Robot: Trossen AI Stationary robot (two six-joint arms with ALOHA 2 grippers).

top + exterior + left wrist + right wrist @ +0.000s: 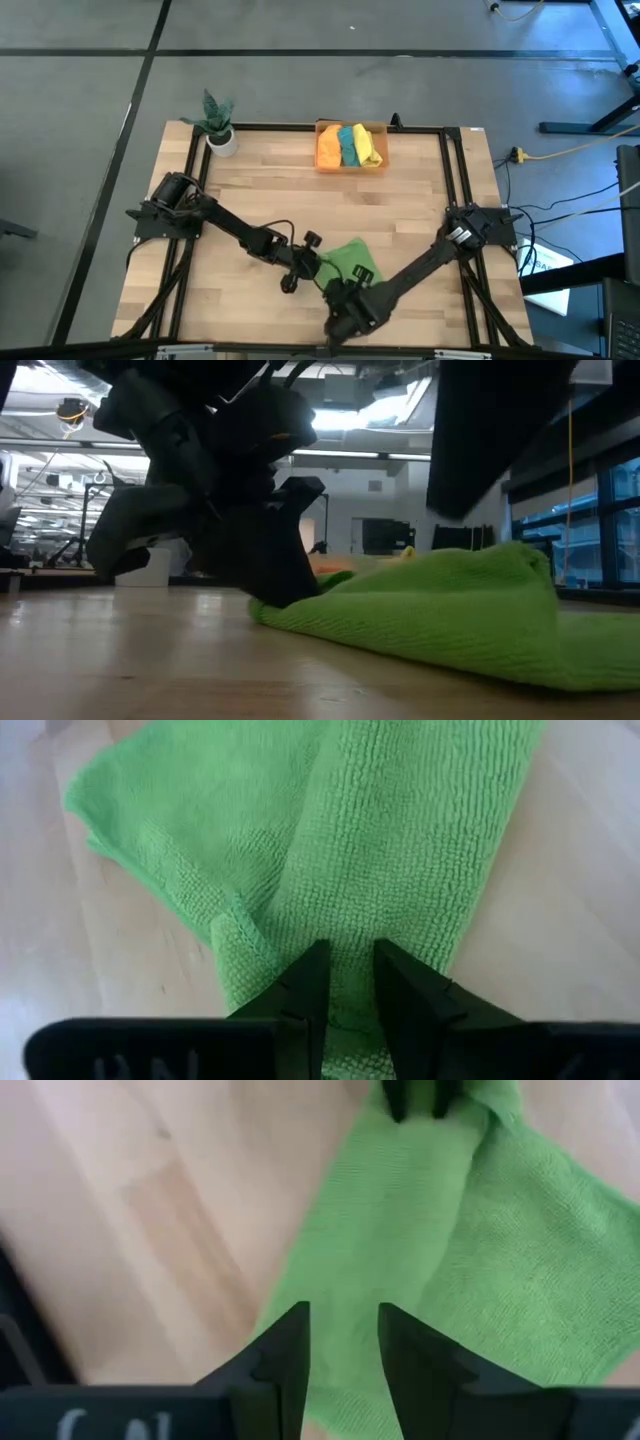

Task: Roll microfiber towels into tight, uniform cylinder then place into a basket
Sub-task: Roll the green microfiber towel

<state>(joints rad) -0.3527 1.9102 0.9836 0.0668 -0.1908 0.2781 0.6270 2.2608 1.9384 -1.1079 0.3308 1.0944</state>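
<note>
A light green towel (pixel 352 260) lies near the table's front middle, folded into a long band over a wider layer (pixel 200 830). My left gripper (pixel 350 952) comes in from the left and is shut on the towel's left end. My right gripper (pixel 343 1320) hangs open just above the towel's near end (pixel 350 1410), touching nothing. At the far middle stands the orange basket (pixel 322 163) with rolled orange, teal and yellow towels (pixel 350 145) side by side in it. My left gripper pinches the towel's left end (pixel 352 925) between its two fingers. The fingers slant down from the table's left and lie along the folded band. How many layers are pinched I cannot tell. The towel lies slack on the table (pixel 440 620).
A white pot with a green plant (pixel 218 130) stands at the far left corner. Black frame rails (pixel 455 170) run along the table's sides. Bare wood (pixel 300 200) stretches between the green towel and the basket.
</note>
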